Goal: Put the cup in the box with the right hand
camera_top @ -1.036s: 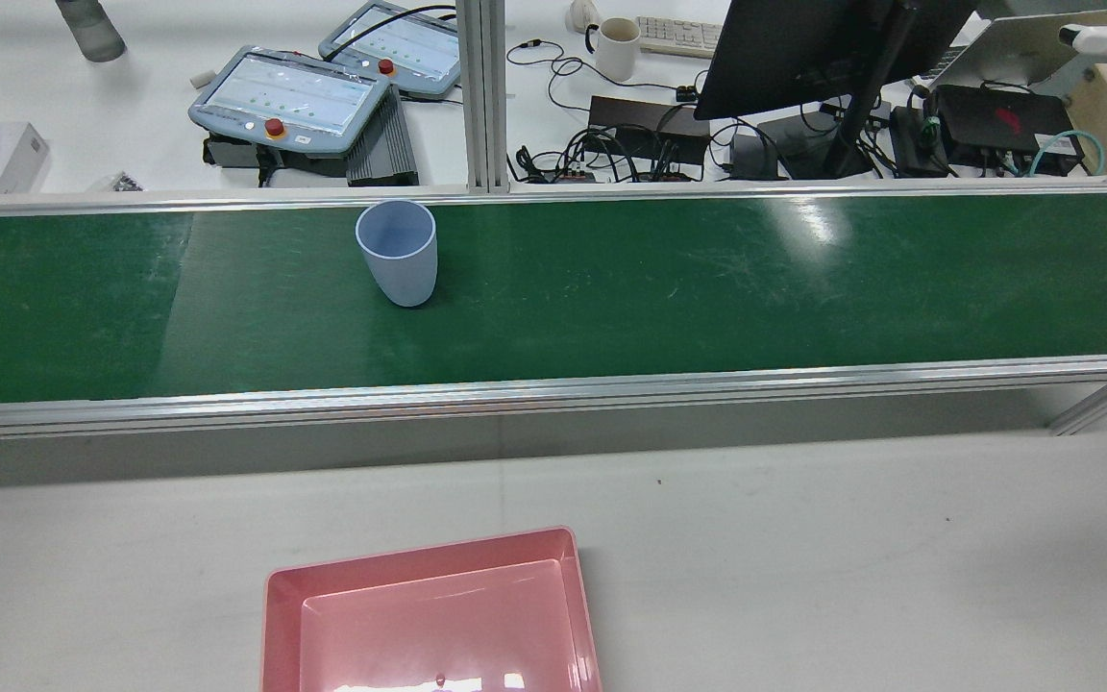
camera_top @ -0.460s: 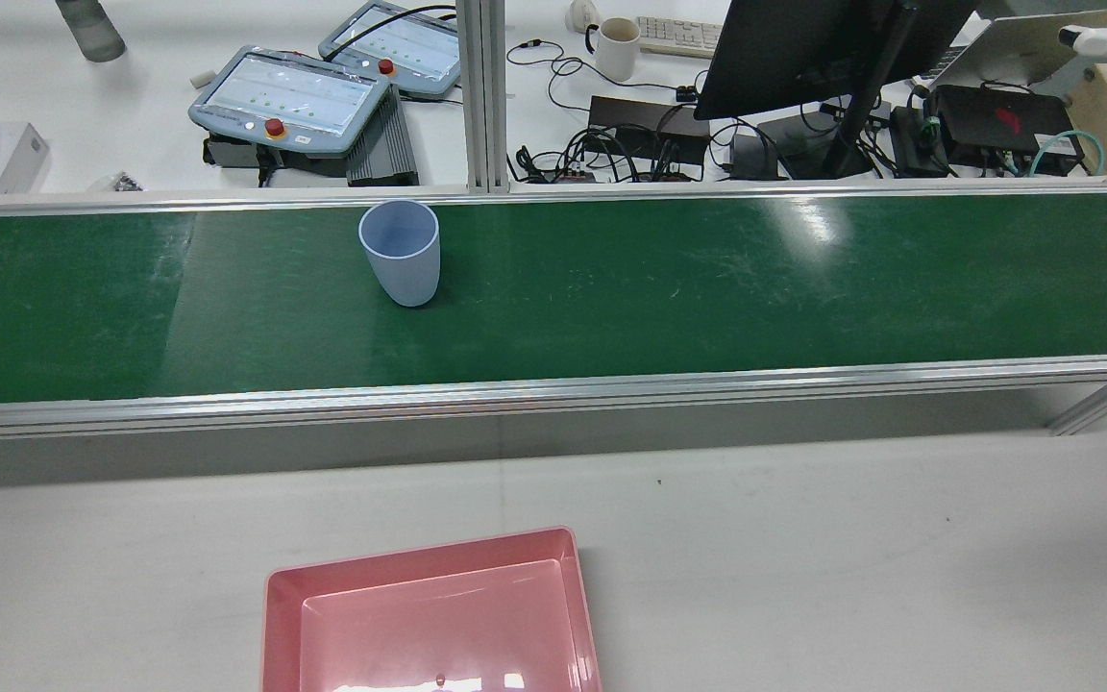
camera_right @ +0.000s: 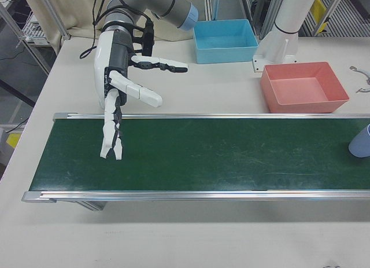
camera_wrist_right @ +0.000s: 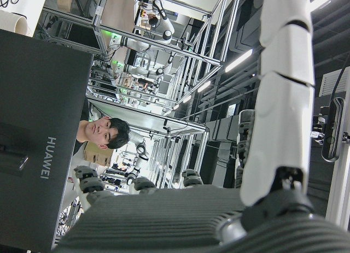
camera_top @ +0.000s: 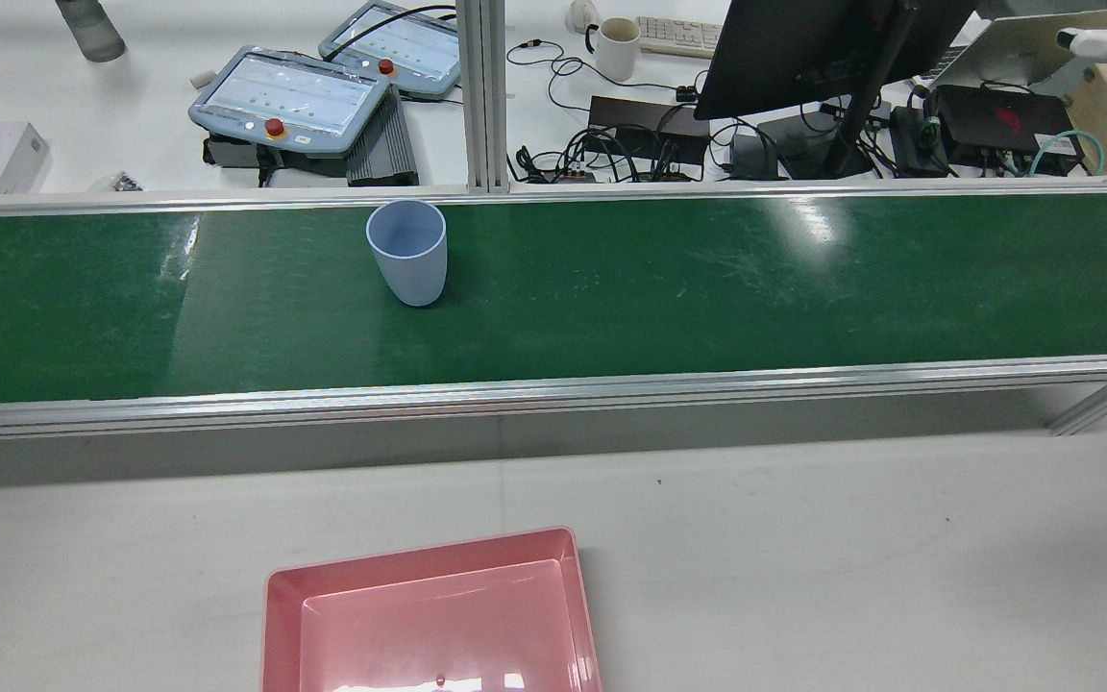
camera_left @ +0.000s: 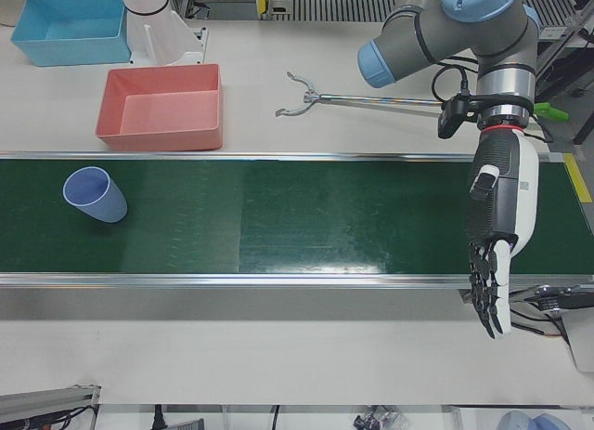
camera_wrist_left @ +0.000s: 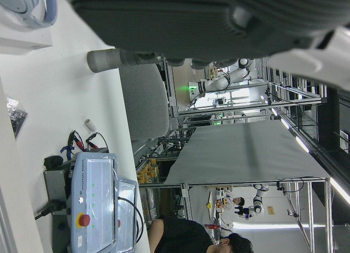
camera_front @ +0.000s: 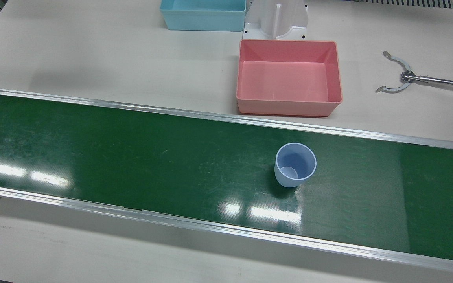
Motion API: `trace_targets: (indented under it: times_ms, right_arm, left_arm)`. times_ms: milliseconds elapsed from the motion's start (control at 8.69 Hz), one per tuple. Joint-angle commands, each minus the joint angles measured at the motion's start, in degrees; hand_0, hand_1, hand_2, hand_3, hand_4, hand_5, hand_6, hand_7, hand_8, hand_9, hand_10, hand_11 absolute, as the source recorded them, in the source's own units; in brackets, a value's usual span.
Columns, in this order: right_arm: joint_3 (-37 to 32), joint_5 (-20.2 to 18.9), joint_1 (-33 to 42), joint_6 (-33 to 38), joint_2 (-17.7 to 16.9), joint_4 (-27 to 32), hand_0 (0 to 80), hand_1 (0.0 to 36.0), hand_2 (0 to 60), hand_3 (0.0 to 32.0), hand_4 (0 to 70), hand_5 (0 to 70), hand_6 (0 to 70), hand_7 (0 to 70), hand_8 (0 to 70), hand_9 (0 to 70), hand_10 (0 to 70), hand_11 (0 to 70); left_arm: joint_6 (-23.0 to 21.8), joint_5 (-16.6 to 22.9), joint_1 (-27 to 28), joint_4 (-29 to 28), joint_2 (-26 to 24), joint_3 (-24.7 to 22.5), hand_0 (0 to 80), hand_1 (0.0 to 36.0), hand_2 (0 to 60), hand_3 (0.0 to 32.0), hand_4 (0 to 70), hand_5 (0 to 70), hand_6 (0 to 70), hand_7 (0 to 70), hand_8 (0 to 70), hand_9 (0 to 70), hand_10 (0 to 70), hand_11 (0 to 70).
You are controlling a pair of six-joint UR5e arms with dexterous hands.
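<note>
Both hands are empty with fingers spread: right hand (camera_right: pixel 118 97) hangs above one end of the green conveyor belt (camera_right: pixel 202 155), left hand (camera_left: pixel 497 230) above the other. Pale blue plastic cup (camera_front: pixel 295 164) stands upright on the belt, near the pink rectangular plastic box (camera_front: pixel 288 77).

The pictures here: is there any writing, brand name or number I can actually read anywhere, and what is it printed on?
"HUAWEI": white letters on the back of the dark monitor, seen in the right hand view, lying on its side.
Teach pendant screens: rows of marks, too small to read.
Small label on the pendant in the left hand view: too blurred to read.
Cup, pink box, green belt: no writing visible.
</note>
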Motion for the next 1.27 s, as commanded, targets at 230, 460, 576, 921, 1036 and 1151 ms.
trace_targets:
  times_ms: [230,460,576,921,1036,1151]
  right_arm:
    - [0.00,0.00,-0.09,0.09,0.00,0.00,60.1,22.0,7.1,30.2,10.8,7.7,0.1,8.0,0.0,0.2,4.9,9.9]
    - [0.00,0.00,-0.09,0.09,0.00,0.00,59.9,21.8,6.8,27.2,12.1,7.7,0.4,8.2,0.0,0.2,5.0,10.1]
    - [0.00,0.00,-0.09,0.09,0.00,0.00,59.9,21.8,6.7,27.0,12.1,7.7,0.4,8.1,0.0,0.2,5.1,10.2]
    - [-0.09,0.00,-0.27,0.17,0.00,0.00,60.2,21.6,6.5,24.8,13.3,7.6,0.6,8.1,0.0,0.2,5.3,10.4]
    - [-0.53,0.00,-0.96,0.26,-0.09,0.00,60.1,21.5,6.2,24.2,13.7,7.6,0.7,8.4,0.0,0.2,5.3,10.4]
    - [-0.88,-0.09,-1.32,0.44,-0.18,0.00,59.9,21.4,6.0,22.8,14.1,7.5,0.9,8.7,0.0,0.3,5.3,10.4]
  left_arm:
    - [-0.04,0.00,0.02,0.00,0.00,0.00,0.0,0.0,0.0,0.0,0.0,0.0,0.0,0.0,0.0,0.0,0.0,0.0]
    - [0.05,0.00,0.02,0.00,0.00,0.00,0.0,0.0,0.0,0.0,0.0,0.0,0.0,0.0,0.0,0.0,0.0,0.0]
    - [0.05,0.00,0.02,0.00,0.00,0.00,0.0,0.0,0.0,0.0,0.0,0.0,0.0,0.0,0.0,0.0,0.0,0.0]
    - [0.05,0.00,0.02,0.00,0.00,0.00,0.0,0.0,0.0,0.0,0.0,0.0,0.0,0.0,0.0,0.0,0.0,0.0]
    - [0.05,0.00,0.02,0.00,0.00,0.00,0.0,0.0,0.0,0.0,0.0,0.0,0.0,0.0,0.0,0.0,0.0,0.0]
    - [0.05,0.00,0.02,0.00,0.00,0.00,0.0,0.0,0.0,0.0,0.0,0.0,0.0,0.0,0.0,0.0,0.0,0.0]
